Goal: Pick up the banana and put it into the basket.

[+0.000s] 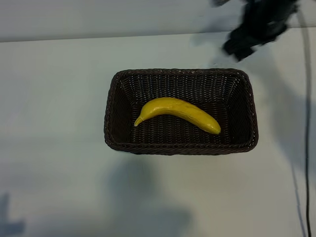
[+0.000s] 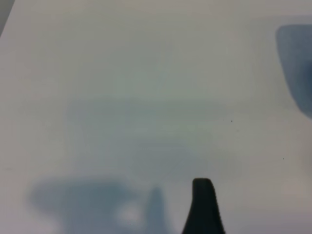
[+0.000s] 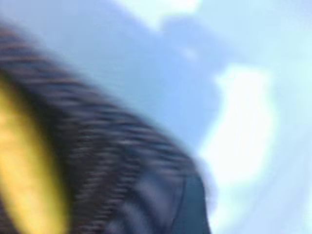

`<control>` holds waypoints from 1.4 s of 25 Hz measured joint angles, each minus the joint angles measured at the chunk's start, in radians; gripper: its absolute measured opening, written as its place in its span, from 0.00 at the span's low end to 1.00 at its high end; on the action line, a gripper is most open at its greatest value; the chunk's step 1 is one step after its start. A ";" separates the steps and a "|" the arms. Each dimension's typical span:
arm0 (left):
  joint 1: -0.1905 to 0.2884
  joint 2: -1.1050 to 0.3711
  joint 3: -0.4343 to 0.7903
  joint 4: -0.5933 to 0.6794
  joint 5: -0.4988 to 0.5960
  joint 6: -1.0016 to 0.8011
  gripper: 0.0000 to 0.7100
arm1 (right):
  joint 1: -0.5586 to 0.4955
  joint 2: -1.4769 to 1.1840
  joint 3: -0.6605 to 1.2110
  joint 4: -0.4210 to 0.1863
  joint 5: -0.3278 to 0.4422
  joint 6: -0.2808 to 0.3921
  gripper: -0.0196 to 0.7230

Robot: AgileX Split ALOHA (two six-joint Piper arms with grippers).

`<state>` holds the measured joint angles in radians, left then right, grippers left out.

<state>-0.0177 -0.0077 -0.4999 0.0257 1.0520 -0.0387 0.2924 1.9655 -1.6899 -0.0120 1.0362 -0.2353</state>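
Observation:
The yellow banana [image 1: 177,113] lies flat on the floor of the dark brown wicker basket [image 1: 118,143] at the table's middle, its stem tip towards the basket's left end. Nothing touches it. My right gripper [image 1: 254,27] is a dark smeared shape above the table beyond the basket's far right corner, well clear of the rim. Its wrist view shows the banana [image 3: 27,161] and the basket wall [image 3: 112,156] close by. My left gripper [image 2: 165,229] hangs open over bare table away from the basket, one dark fingertip [image 2: 202,204] showing, nothing held.
A thin dark cable [image 1: 307,123] runs down the right side of the white table [image 1: 54,98]. Shadows of the arms fall on the table in front of the basket and at the near left corner.

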 joint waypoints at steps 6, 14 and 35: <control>0.000 0.000 0.000 0.000 0.000 0.001 0.79 | -0.247 0.000 0.000 0.004 0.022 0.086 0.84; 0.000 0.000 0.000 0.000 0.000 0.001 0.79 | -0.359 0.000 -0.001 0.019 0.172 0.123 0.84; 0.000 0.000 0.000 0.000 0.000 0.003 0.79 | -0.359 -0.702 0.803 0.022 0.172 0.145 0.84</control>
<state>-0.0177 -0.0077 -0.4999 0.0257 1.0520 -0.0356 -0.0667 1.2635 -0.8872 0.0098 1.2086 -0.0898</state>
